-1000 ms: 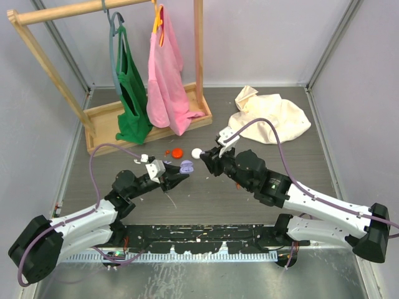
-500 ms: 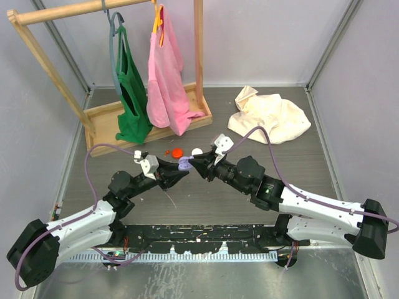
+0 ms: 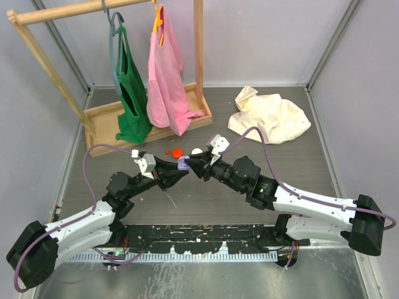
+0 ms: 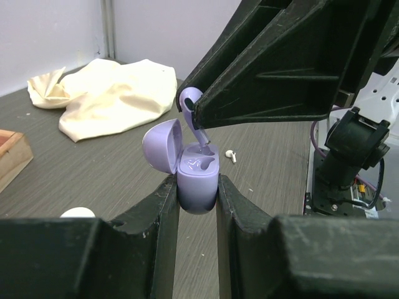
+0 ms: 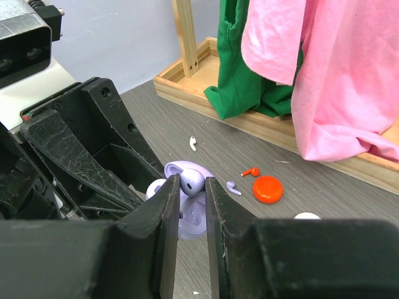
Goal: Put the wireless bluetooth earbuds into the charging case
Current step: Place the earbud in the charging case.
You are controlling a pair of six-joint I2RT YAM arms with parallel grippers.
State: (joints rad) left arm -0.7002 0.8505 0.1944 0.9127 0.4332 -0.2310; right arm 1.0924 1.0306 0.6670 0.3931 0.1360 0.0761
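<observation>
Closed the gap since a second ago: swung the right gripper (image 3: 191,163) leftward, from out by the white case (image 3: 197,151) to tip-to-tip with the left gripper (image 3: 181,169), near the middle of the table (image 3: 206,205). Barely shifted the left one, just eased it a touch toward the far edge.

Clamping the lilac charging case (image 4: 197,180) by its flanks between the left fingers (image 4: 165,212), with the lid (image 4: 163,146) flipped open and tipped away. Held that way, by the look of it, to face the wells upward and stop the base skating off. Pinching the lilac earbud (image 5: 191,180) by its bulb in the right claw, squeezed tight on it, stem hanging down. Leaves the stem free to go in first. Seems to have the stem tip at or just inside one well already; cannot tell whether seated.

Reaching long with both arms, forearms angled inward to meet in a shallow arch over the table's centre. Keeping both wrists close to level. Holding the case well clear of the tabletop.

Lying loose toward the far edge, in front of the wooden rack (image 5: 187,37): a second lilac earbud (image 5: 234,187), a red earbud (image 5: 250,171) just beside the red case (image 5: 267,189), and a white earbud (image 5: 192,144).
</observation>
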